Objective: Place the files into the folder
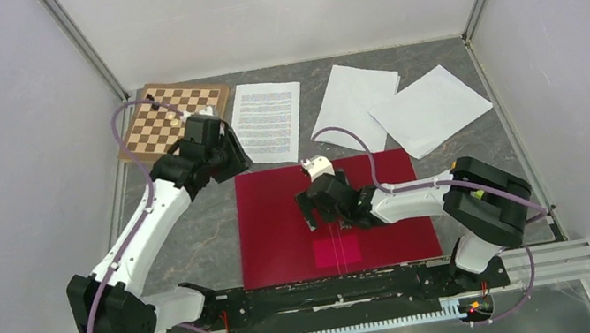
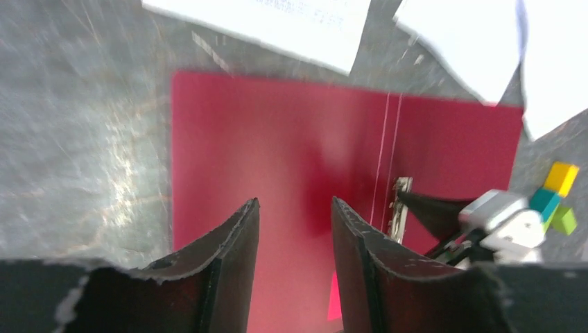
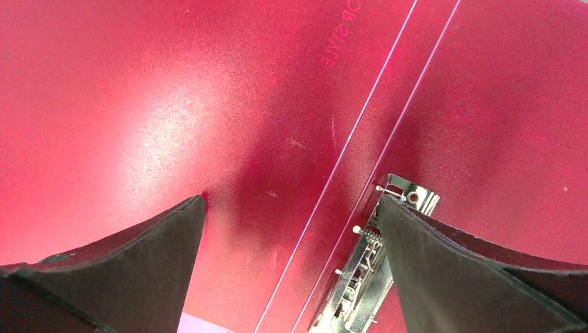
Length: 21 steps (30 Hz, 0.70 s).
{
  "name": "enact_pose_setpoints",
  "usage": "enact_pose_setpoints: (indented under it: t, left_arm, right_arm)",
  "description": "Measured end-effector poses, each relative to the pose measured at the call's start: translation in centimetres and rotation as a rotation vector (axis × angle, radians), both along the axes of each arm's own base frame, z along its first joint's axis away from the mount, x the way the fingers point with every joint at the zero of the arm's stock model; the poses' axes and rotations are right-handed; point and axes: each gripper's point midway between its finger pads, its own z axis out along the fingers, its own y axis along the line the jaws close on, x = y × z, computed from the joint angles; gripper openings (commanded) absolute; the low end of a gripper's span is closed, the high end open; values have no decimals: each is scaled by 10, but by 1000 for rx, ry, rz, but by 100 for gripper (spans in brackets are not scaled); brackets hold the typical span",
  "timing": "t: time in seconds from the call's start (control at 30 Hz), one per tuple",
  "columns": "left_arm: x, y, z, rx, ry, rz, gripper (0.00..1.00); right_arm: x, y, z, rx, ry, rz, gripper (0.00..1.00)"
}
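The chessboard lies at the far left of the table. Just in front of it, the left gripper hangs near the folder's far left corner, jaws partly parted and empty. The red folder lies open and flat at the near middle, with 1 printed sheet just beyond it. The right gripper hovers over the folder's spine beside the metal clip, jaws wide and empty. 2 blank sheets overlap at the far right.
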Motion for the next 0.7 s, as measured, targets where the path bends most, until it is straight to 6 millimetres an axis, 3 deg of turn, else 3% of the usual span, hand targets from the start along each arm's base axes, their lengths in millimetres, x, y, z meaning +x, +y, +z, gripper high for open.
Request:
enact_pose_setpoints:
  t: [0.17, 0.3, 0.53, 0.7]
  left_arm:
    - [-31, -4, -78, -33, 192, 15, 42]
    - [-46, -8, -114, -69, 281, 30, 40]
    - [-48, -20, -131, -131, 303, 11, 40]
    - [-46, -29, -128, -176, 286, -18, 40]
  right_arm:
    - [3, 19, 2, 1, 22, 8, 98]
    - [-2, 29, 5, 15, 55, 13, 98]
    - [-1, 23, 31, 14, 66, -17, 98]
    - [-6, 3, 52, 52, 47, -64, 87]
